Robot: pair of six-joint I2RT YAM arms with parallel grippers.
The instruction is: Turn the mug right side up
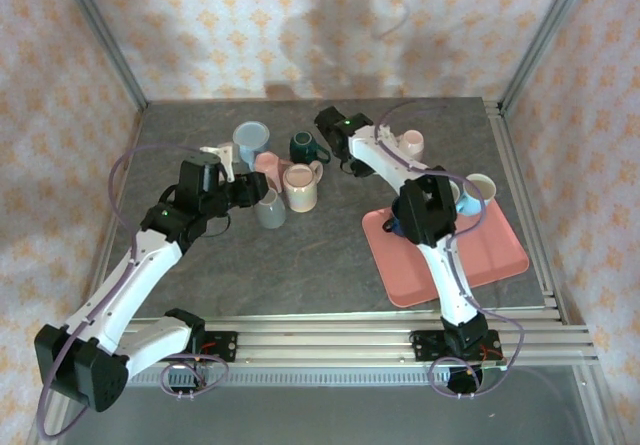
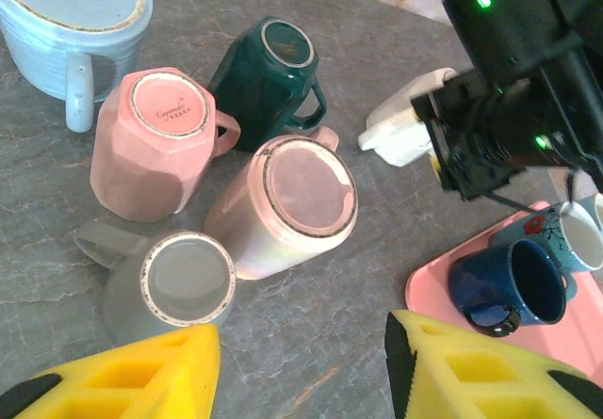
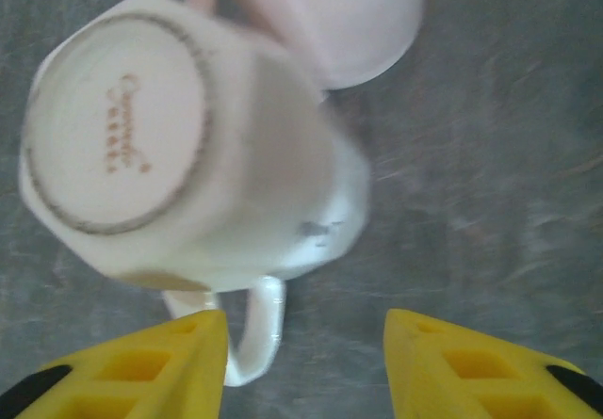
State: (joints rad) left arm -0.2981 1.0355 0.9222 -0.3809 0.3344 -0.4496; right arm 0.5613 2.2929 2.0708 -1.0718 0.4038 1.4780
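Observation:
In the right wrist view a white mug [image 3: 179, 146] stands upside down on the grey table, base toward me, blurred. Its handle [image 3: 254, 330] hangs just beside the left finger of my right gripper [image 3: 306, 362], which is open and grips nothing. A pale pink mug [image 3: 330, 14] sits right behind it. My left gripper [image 2: 301, 367] is open over bare table. An upside-down grey mug [image 2: 179, 282] lies just off its left finger. Beyond stand an iridescent pink mug [image 2: 292, 202], a pink faceted mug [image 2: 155, 136] and a dark green mug [image 2: 273, 71], all bottom up.
An upside-down light blue mug [image 2: 71, 14] stands at the back of the cluster. A pink tray [image 1: 455, 260] at the right holds a dark blue mug [image 2: 513, 287] and a white mug [image 1: 480, 187]. The right arm [image 1: 385, 160] reaches over the tray, to the right of the cluster. Metal rails line the table.

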